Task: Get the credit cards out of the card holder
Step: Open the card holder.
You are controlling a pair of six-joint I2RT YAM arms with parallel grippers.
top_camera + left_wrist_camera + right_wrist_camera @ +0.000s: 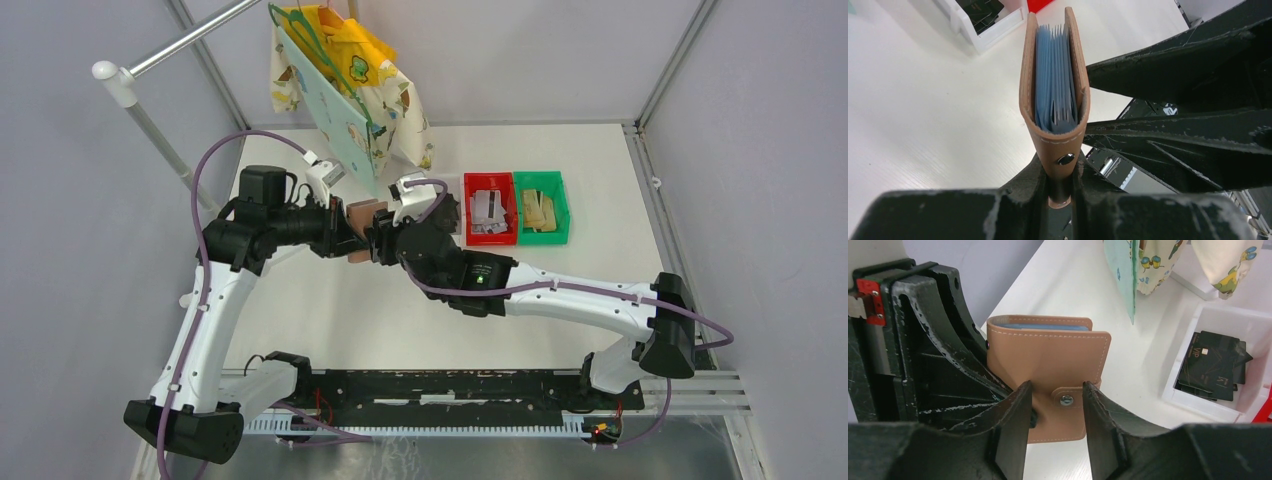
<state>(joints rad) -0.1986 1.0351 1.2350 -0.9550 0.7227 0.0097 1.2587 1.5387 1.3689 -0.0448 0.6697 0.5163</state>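
I have the card holder (1048, 360) clenched in my left jaws, pinched along one edge so that it stands clear above the bench (330, 320), roughly midway between my two wrists. My right jaws are released. They stand apart on either side of the snap tab (1066, 400), close beside it but not closed on it, and hold nothing.

From the right wrist the holder looks folded shut, with the tab lying across the front cover and its snap seemingly fastened. From the left wrist I look down between the covers, which gape a little at the free end and show the light blue pockets (1055, 85) edge-on. I cannot tell whether any card sits in them; the sleeves are packed too tightly to read.

Much of the job looks done. Black cards (1210, 365) lie in the clear bin (1193, 407), grey-silver cards (488, 208) in the red bin (467, 210), and gold-tan cards (540, 212) in the green bin (564, 205), all three bins just beyond my right wrist.

What is left depends on those pockets. If cards remain, I judge that the tab has to be undone first, the covers spread, and each card drawn out and dropped with its colour. If the pockets are bare, little is left but setting the holder down.
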